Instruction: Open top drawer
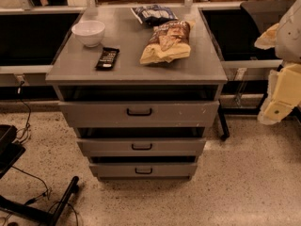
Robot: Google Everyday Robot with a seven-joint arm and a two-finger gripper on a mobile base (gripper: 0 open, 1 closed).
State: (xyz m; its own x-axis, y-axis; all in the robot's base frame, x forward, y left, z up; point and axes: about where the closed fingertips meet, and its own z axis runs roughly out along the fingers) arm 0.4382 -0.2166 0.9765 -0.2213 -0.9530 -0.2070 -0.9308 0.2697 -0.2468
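Note:
The top drawer is the widest grey front of the cabinet, just under the countertop. Its small black bar handle sits at the centre. A dark gap shows between the countertop and the drawer front. Two narrower drawer fronts with like handles sit below it. My gripper, white and yellow, hangs at the right edge of the view, well above the countertop's height. It is well to the right of the cabinet and touches nothing.
On the countertop lie a white bowl, a black snack bar, a tan chip bag and a blue bag. A black stand base with cables is at lower left. A black table leg stands right of the cabinet.

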